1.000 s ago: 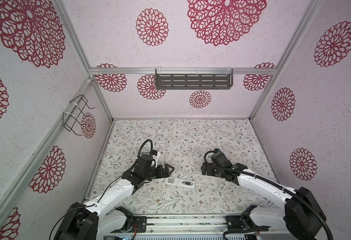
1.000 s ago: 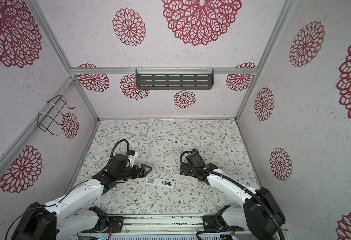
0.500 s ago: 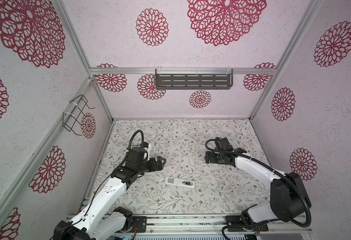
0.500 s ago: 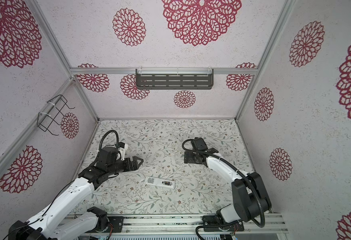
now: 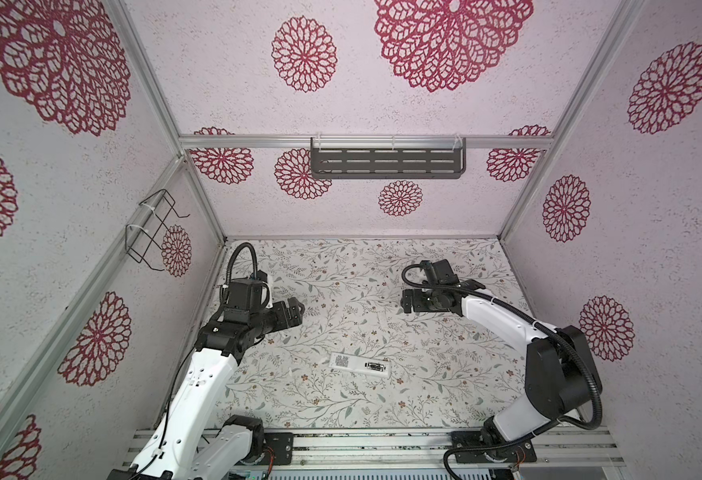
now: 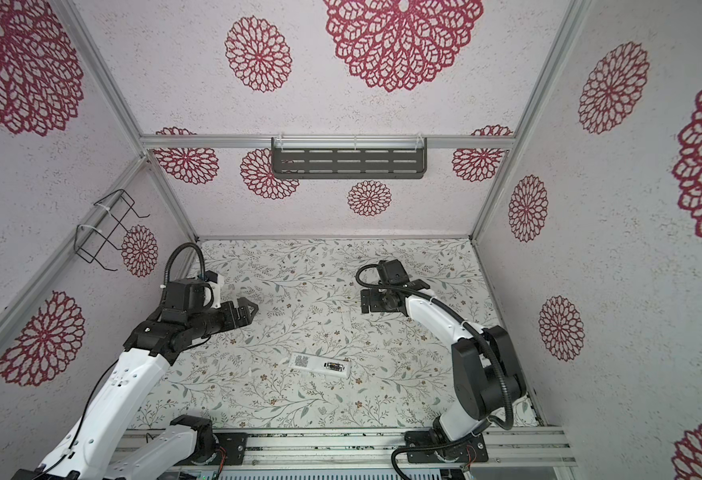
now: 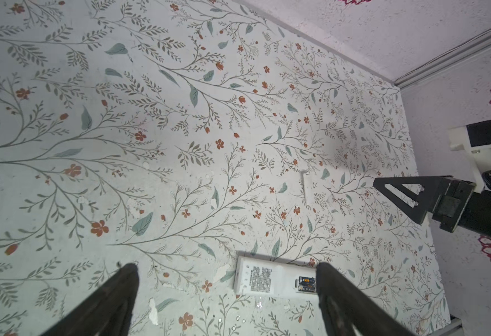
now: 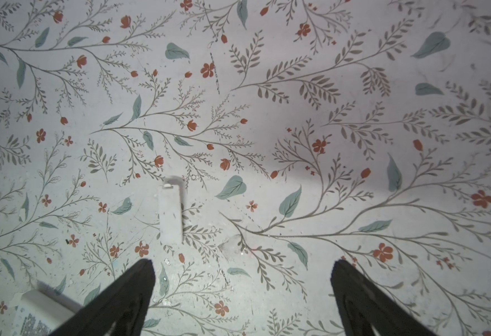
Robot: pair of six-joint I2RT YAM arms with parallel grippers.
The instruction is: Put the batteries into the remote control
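White remote control [image 5: 359, 364] lies flat on tabletop [image 5: 341, 266], front-centre, label side up. Two batteries [image 7: 307, 284] sit side by side in the open compartment at one end, partly hidden behind a finger in the left wrist view. L claw [image 5: 296, 309] is spread wide, empty, above the tabletop's left part, apart from the remote. R claw [image 8: 243, 263] is also wide, empty, towards right-rear. Small white strip [image 8: 170, 213] lies near R claw, apart from the remote.

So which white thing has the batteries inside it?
The long white plastic remote control with the dark printed label: two dark cylindrical batteries sit in its open end. The small plain white plastic piece lying apart holds nothing.
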